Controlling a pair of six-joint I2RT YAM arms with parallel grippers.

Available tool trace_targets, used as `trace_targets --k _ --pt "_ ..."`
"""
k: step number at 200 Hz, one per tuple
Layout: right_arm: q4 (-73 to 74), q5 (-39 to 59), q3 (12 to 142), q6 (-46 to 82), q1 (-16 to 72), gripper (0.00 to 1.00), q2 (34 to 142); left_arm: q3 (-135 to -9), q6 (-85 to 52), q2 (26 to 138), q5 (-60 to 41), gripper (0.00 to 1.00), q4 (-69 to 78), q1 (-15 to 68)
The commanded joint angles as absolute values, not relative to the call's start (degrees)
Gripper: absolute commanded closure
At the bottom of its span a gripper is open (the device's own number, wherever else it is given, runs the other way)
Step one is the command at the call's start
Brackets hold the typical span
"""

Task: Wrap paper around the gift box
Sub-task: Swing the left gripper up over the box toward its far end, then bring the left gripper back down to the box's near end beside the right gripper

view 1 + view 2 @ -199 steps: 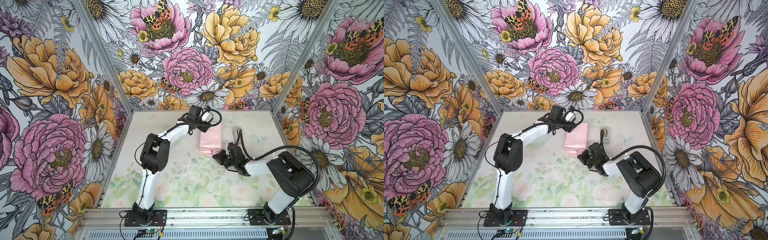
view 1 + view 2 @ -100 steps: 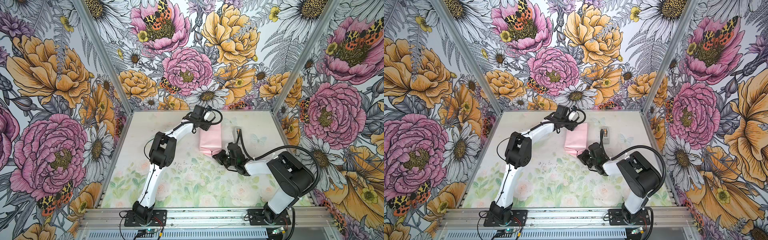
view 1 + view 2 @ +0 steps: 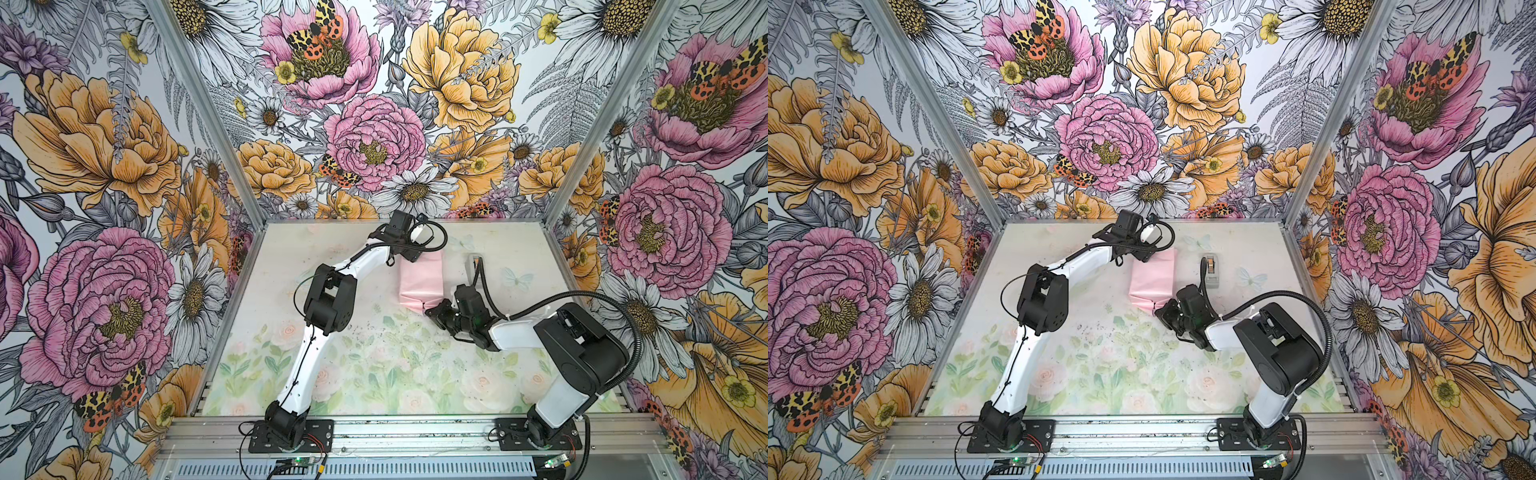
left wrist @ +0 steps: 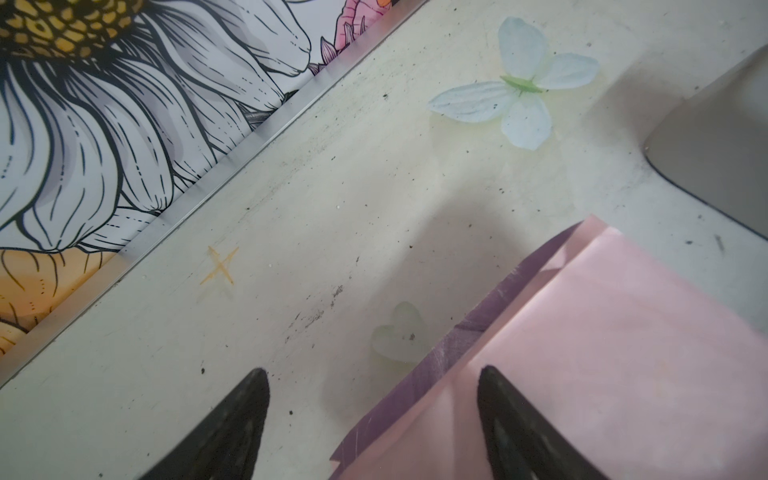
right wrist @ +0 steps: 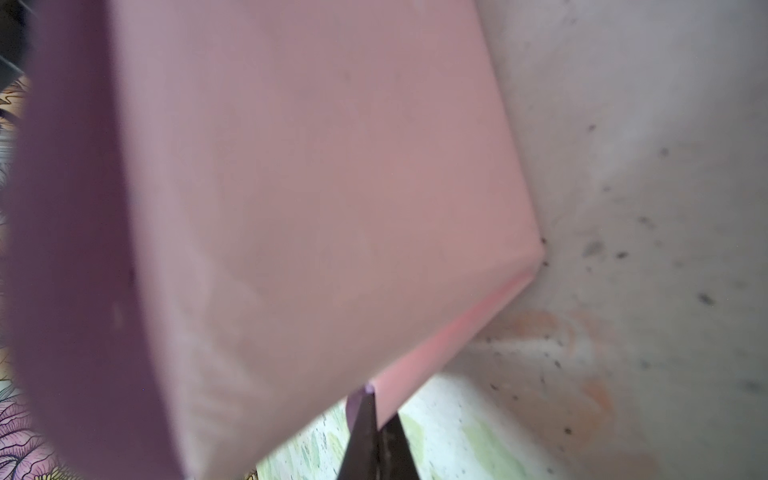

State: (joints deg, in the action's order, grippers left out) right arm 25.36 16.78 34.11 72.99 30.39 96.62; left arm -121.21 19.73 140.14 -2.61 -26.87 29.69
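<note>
The paper point(image 3: 419, 279) point(image 3: 1150, 277) lies folded into a pale pink parcel in the middle of the table in both top views, and the gift box is hidden inside it. The left wrist view shows the paper point(image 4: 602, 353) with a lilac inner face along its open far edge. My left gripper point(image 3: 413, 259) point(image 4: 370, 374) hovers open over that far end, one fingertip point(image 4: 492, 386) above the pink sheet and its mate above bare table. My right gripper point(image 3: 429, 309) point(image 5: 371, 419) is shut on a corner of the paper point(image 5: 316, 199) at the near end.
A small grey tape dispenser point(image 3: 1212, 269) point(image 4: 715, 158) stands just right of the parcel, partly behind the right arm's cable in a top view. The back wall rail point(image 4: 199, 191) runs close behind the left gripper. The floral table mat point(image 3: 374, 365) extends toward the front.
The left arm has stretched out, its elbow swinging right, and its gripper has slid slightly right at the parcel's far end. The right arm and the parcel have stayed put.
</note>
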Motion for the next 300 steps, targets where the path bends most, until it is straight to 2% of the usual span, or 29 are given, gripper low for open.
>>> trace_targets --k 1,121,169,183,212,245,275,300 --pt "24.97 16.00 35.77 71.60 30.23 1.00 94.11 -117.25 22.18 138.34 -2.79 0.20 -31.56 30.74" --pt "22.59 15.74 35.35 70.98 30.23 1.00 91.04 -107.57 20.84 132.32 -0.35 0.19 -31.36 32.37" --pt "21.71 15.53 34.41 70.97 30.32 1.00 89.32 -103.06 20.05 126.32 -0.15 0.11 -25.82 32.53" --pt "21.71 15.50 34.23 70.95 30.39 1.00 89.24 -101.60 19.95 123.93 -0.46 0.01 -23.48 32.43" --pt "21.71 15.51 33.96 70.95 30.41 1.00 89.39 -97.32 19.57 117.90 -1.46 0.01 -18.44 31.73" --pt "22.02 15.56 34.05 71.02 30.41 1.00 89.67 -85.03 22.43 108.08 -7.56 0.01 -7.87 30.61" --pt "22.07 15.77 34.41 71.02 30.50 1.00 89.96 -70.13 35.48 98.79 -22.73 0.01 -0.34 29.45" --pt "21.99 15.65 34.19 71.02 30.59 1.00 89.75 -60.66 45.62 95.40 -29.28 0.01 1.04 29.59"
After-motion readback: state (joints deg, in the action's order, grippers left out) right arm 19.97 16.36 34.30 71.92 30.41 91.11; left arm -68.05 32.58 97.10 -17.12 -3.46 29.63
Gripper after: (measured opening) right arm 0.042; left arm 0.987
